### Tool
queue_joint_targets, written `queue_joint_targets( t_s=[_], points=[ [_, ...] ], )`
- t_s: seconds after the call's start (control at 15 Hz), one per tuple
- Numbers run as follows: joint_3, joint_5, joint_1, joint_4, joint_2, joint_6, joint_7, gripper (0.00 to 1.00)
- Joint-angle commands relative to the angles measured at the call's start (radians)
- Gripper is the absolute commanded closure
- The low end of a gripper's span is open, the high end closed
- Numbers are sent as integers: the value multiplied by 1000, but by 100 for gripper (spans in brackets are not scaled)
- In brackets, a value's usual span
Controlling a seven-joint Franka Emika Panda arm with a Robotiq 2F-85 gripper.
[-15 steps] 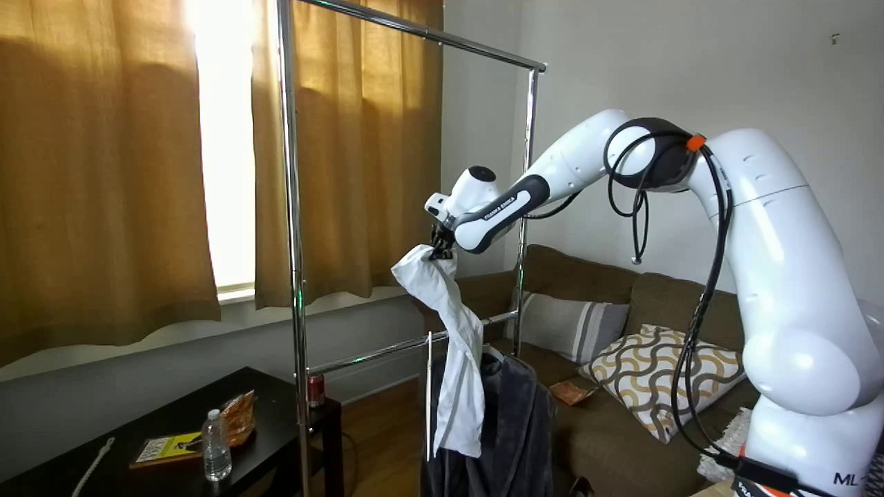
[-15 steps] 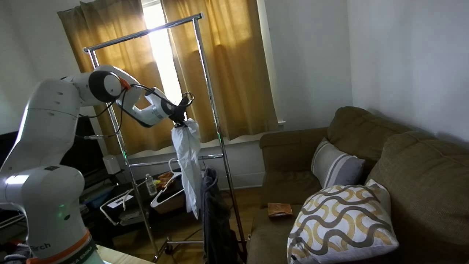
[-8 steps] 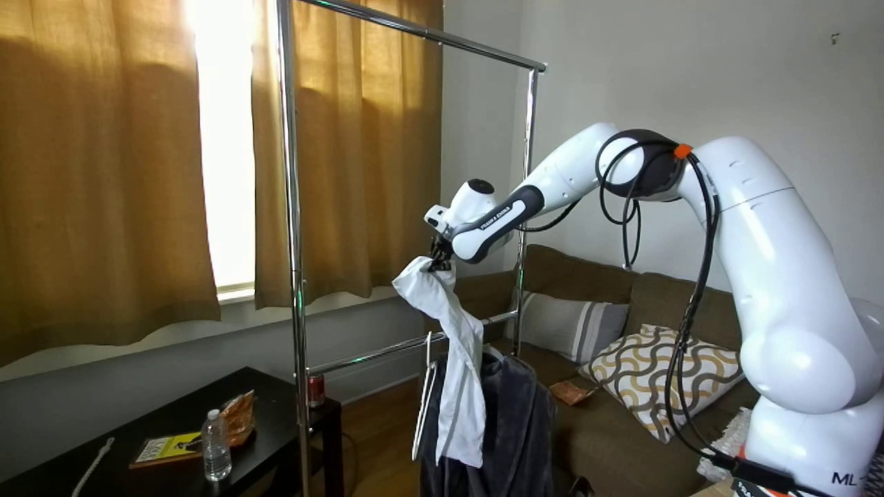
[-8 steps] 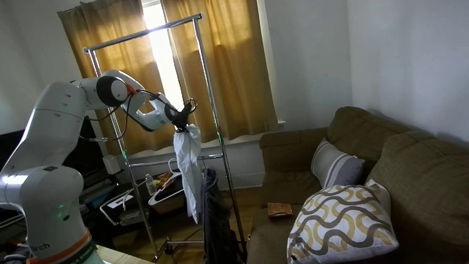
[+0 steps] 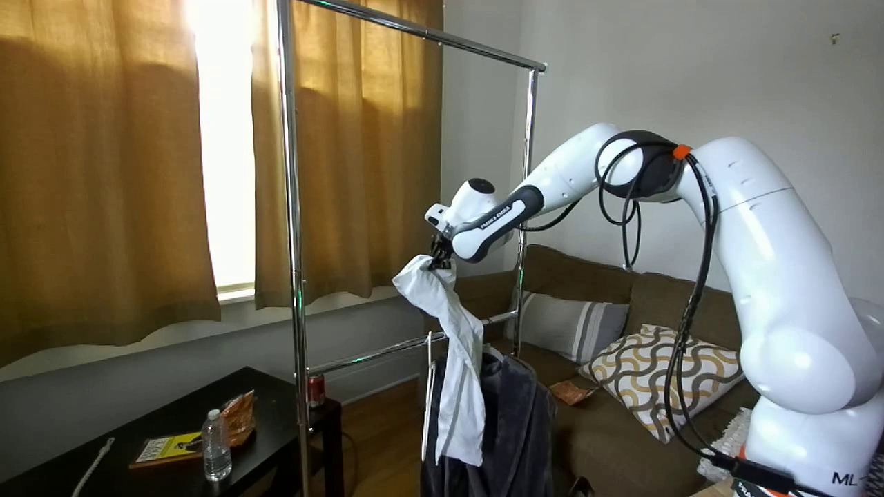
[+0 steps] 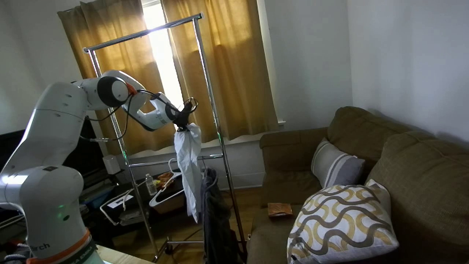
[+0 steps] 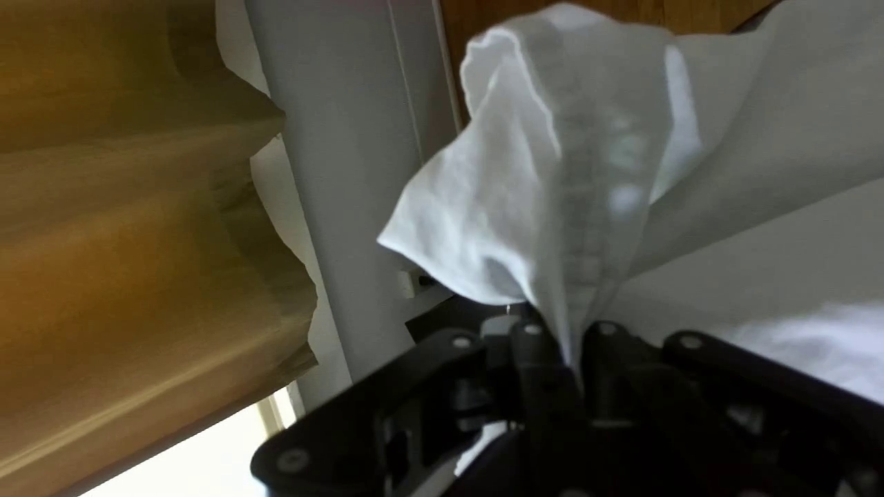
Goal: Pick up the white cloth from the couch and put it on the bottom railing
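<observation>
The white cloth hangs limp and long from my gripper. In an exterior view it hangs between the rack's uprights, below the gripper. The bottom railing of the chrome rack runs behind the cloth in both exterior views; I cannot tell whether they touch. The gripper is above the railing. In the wrist view the fingers are pinched on a fold of the cloth. The brown couch stands to the right of the rack, apart from the cloth.
A dark grey garment and a thin white hanger hang on the railing beside the cloth. The rack's uprights and top bar frame the gripper. A black table holds a bottle. Curtains hang behind.
My gripper and the cloth moved down a little from a second ago, then stayed nearly still over the last half second. The white hanger swings slightly.
</observation>
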Motion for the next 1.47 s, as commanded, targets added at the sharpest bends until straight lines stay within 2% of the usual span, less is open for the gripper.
queue_joint_targets(
  t_s=[0.0, 0.27, 0.87, 0.93, 1.07, 1.27, 1.33, 1.4],
  points=[
    [27, 12, -21, 127, 103, 68, -35, 99],
    [67, 5, -32, 269, 232, 135, -90, 99],
    [136, 30, -53, 458, 454, 67, -196, 96],
    [129, 32, -47, 476, 467, 55, -197, 69],
    [140, 48, -50, 506, 490, 38, -213, 62],
    [136, 70, -42, 538, 501, 16, -210, 39],
    [93, 73, -17, 549, 492, -1, -164, 33],
    [80, 78, -9, 547, 480, -8, -146, 24]
  ],
)
